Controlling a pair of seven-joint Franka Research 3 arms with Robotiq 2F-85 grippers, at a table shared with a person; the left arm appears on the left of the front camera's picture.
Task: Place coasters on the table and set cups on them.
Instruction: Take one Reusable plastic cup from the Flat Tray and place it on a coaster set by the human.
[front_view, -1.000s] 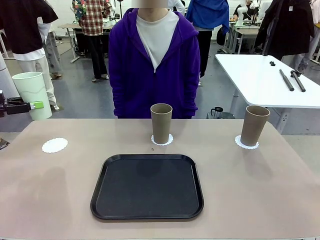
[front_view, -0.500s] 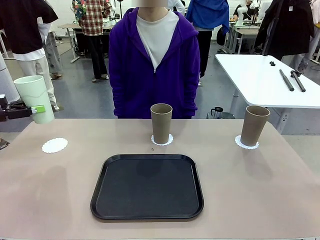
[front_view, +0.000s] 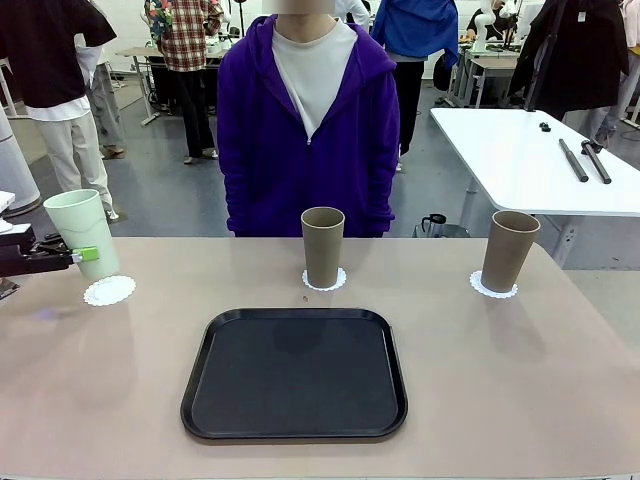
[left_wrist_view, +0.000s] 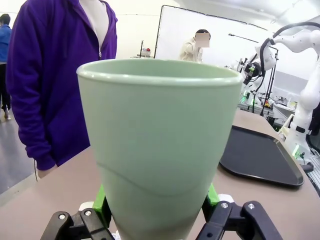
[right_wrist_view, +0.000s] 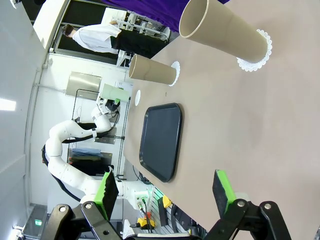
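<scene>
— Three cups are logged. How are they placed?

— Two tan cups are seen upright on the beige table (front_view: 560, 400), each on a white coaster: the middle cup (front_view: 322, 246) on its coaster (front_view: 325, 281) at twelve o'clock from the black tray (front_view: 294, 375), the right cup (front_view: 508, 250) on its coaster (front_view: 494, 287) at about two o'clock from the tray.

— And the mint cup?

— The mint green cup (front_view: 84, 233) is pinched low on its body by the left gripper (front_view: 82, 255), green pads pressed against both sides. It is held tilted, directly above the far edge of the third coaster (front_view: 109, 291), at ten o'clock from the tray. Contact with the coaster is not yet made.

— Right gripper?

— The right gripper (right_wrist_view: 165, 189) is seen spread wide, nothing between its pads, above the table. A person in a purple hoodie (front_view: 308, 120) is noted at the far edge.
</scene>
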